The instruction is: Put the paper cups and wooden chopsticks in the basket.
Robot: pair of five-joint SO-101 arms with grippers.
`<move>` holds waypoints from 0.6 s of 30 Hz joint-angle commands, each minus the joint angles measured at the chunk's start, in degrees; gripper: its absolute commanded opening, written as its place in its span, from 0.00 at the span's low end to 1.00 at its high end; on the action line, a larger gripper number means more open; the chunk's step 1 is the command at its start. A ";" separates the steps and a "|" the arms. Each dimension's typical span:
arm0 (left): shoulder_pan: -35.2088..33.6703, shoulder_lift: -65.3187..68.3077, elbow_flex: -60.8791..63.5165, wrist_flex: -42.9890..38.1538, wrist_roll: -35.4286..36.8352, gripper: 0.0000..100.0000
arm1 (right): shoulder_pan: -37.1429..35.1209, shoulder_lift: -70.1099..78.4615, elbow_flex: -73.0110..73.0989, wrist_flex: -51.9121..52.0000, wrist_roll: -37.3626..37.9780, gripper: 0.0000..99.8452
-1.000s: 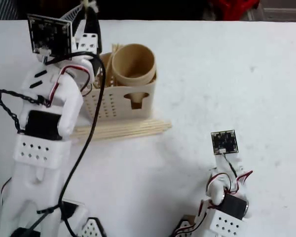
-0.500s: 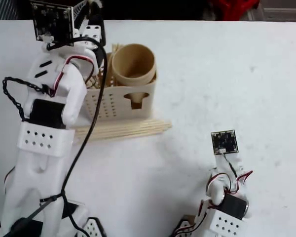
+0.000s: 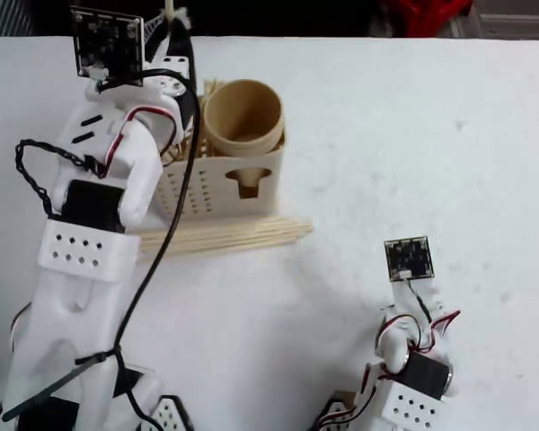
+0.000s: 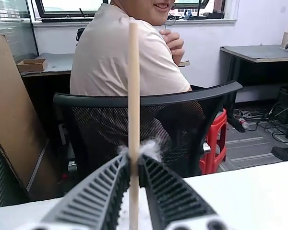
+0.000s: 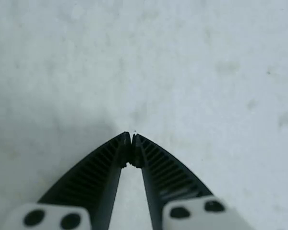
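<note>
Counts first, from the high view: one white perforated basket, one paper cup plainly seen standing mouth-up in its right half, and a bundle of wooden chopsticks packed too tightly to count. The bundle lies flat on the worktop just in front of the basket. Its long axis runs parallel to the basket's front wall, with the ends pointing left and right. A few more sticks stand tilted inside the basket just left of the cup — their number cannot be told. The left arm extends over the basket's left half and hides what is in it. The right arm sits folded near the front edge, well apart from the basket.

From the left wrist view, the left tool is closed on one single chopstick, pinched between its fingertips. The stick stands upright across the fingertips and juts out above and below them.

From the right wrist view, the right tool is closed tip to tip — nothing between its fingers — above bare worktop.
</note>
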 commanded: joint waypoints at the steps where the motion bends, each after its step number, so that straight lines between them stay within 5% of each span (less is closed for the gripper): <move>1: -0.48 -0.40 -0.53 1.05 0.62 0.03 | -0.31 -0.48 0.35 -0.84 -0.62 0.02; 18: -0.48 -0.40 -1.05 5.63 0.53 0.03 | -0.31 -0.48 0.35 -0.84 -0.62 0.02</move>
